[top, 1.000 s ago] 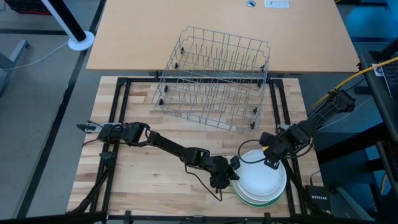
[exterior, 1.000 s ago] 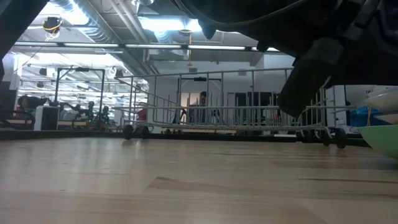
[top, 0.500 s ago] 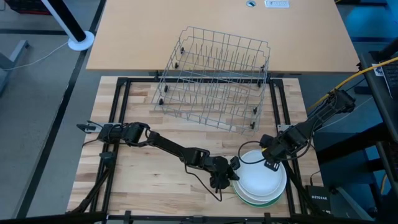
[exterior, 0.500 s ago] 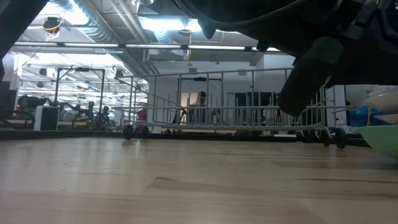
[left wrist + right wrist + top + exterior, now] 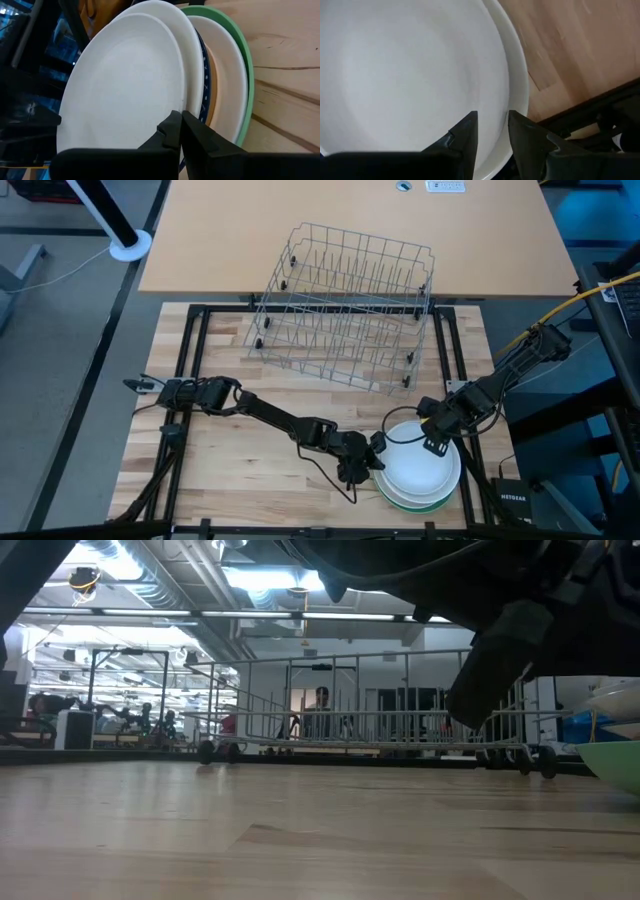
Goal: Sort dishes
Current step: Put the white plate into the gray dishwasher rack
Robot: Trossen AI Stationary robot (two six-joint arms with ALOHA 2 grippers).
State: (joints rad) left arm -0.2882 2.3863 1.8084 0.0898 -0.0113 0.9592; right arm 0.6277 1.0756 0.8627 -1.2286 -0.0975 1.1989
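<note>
A stack of round plates (image 5: 420,477) rests on the wooden table near its front right: white plates on top, a tan one (image 5: 214,95) lower down and a large light green one (image 5: 246,75) at the bottom. My left gripper (image 5: 376,453) is at the stack's left edge, shut and empty. My right gripper (image 5: 430,437) is over the stack's far edge. Its fingers are a little apart above the top plate (image 5: 410,70), near its rim (image 5: 519,95). My left gripper is at the left rim (image 5: 186,102) of the top white plate with nothing between its two fingers. The fingers come nearly level from the table's left. The plate lies on the stack below it. My right gripper: I cannot tell whether its fingertips (image 5: 468,131) touch the top plate.
A grey wire dish rack (image 5: 345,310) stands at the table's far side, half on the tan desk behind; it also shows in the low view (image 5: 370,725). Black frame rails (image 5: 195,350) run along the table's edges. Bare wood (image 5: 240,470) lies left of the plates.
My right gripper has crept a little toward the table's front. The plates and my left gripper have kept still.
</note>
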